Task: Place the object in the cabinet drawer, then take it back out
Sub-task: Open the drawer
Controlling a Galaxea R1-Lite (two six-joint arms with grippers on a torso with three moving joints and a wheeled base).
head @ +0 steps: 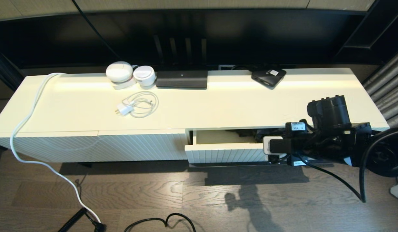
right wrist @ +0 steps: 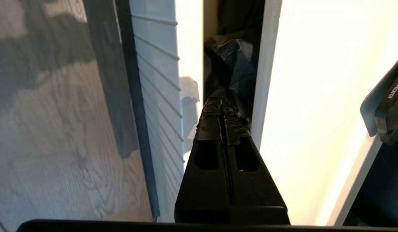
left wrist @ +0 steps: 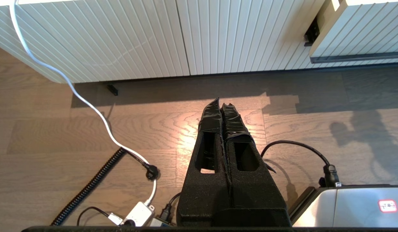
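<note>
From the head view, the cabinet drawer (head: 224,151) sits only partly pulled out at lower centre-right of the frame, its fluted front just proud of the cabinet. A dark bunched mass, the umbrella (head: 247,133), lies inside near the drawer's right part, half hidden under the cabinet top (head: 218,109). The right arm reaches in from the right edge and covers the drawer's right end, and its tool is at the drawer's opening. So the putting-in half looks done; whether the taking-out has begun I cannot say.

From the left wrist view, the left tool (left wrist: 221,104) hangs above the wooden floor (left wrist: 89,129) at mid-frame, fingers pressed together on nothing, well away from the drawer front at upper right. That arm seems parked.

From the right wrist view, the right tool (right wrist: 221,103) is at mid-frame over the narrow drawer gap, its fingers closed flat together with nothing visibly between them. The umbrella's dark fabric (right wrist: 233,61) lies just beyond the tips, upper centre. It looks ungripped, so the retrieval remains, and the gap may want widening first.
</note>
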